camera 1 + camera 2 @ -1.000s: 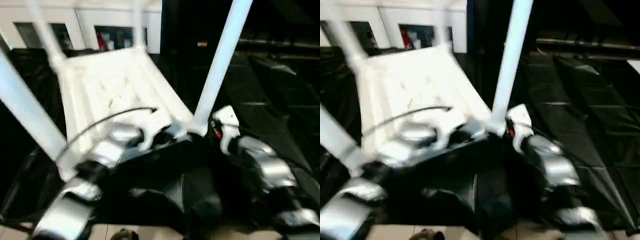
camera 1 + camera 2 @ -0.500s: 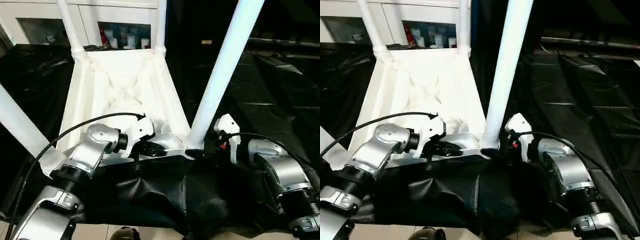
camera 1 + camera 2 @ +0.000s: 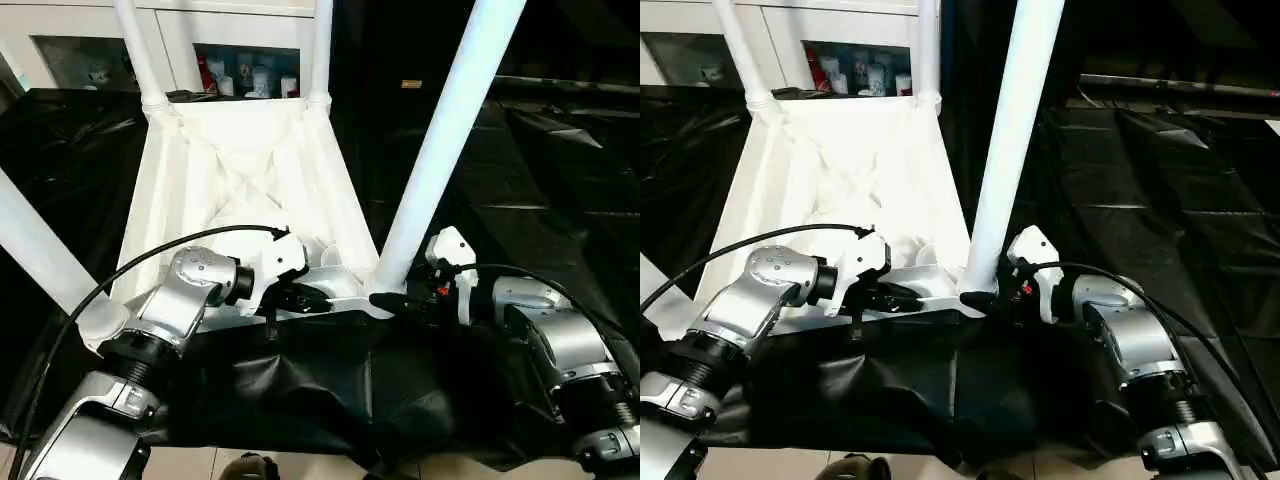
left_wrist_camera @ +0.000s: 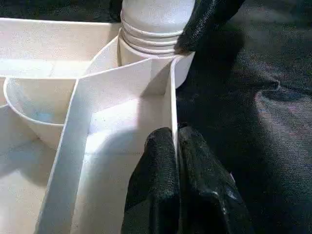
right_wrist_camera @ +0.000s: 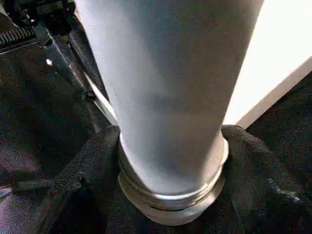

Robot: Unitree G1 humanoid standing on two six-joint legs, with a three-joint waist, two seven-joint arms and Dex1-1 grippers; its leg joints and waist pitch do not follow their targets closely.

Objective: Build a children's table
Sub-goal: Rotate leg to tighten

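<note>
The children's table lies upside down on the black drape, its ribbed white underside [image 3: 240,170] facing up. Legs stand in its sockets: two at the far corners [image 3: 140,50] [image 3: 320,50], one near left [image 3: 35,250], one near right [image 3: 440,140]. My left gripper [image 3: 315,297] is shut on the thin near rim wall [image 4: 170,97], one finger on each side. At the base of the near right leg [image 5: 170,97], my right gripper [image 3: 390,298] has a black finger [image 5: 87,165] pressed against each side of the collar.
Black drape [image 3: 560,180] covers the work surface around the table and hangs in folds over the front edge. A white cabinet with glass doors [image 3: 250,70] stands behind. Pale floor [image 3: 200,465] shows below the drape. My left arm's black cable [image 3: 150,260] arcs over the top.
The head camera has steadied. My right gripper's fingers have drawn in around the base of the near right leg. The left gripper keeps its hold on the rim.
</note>
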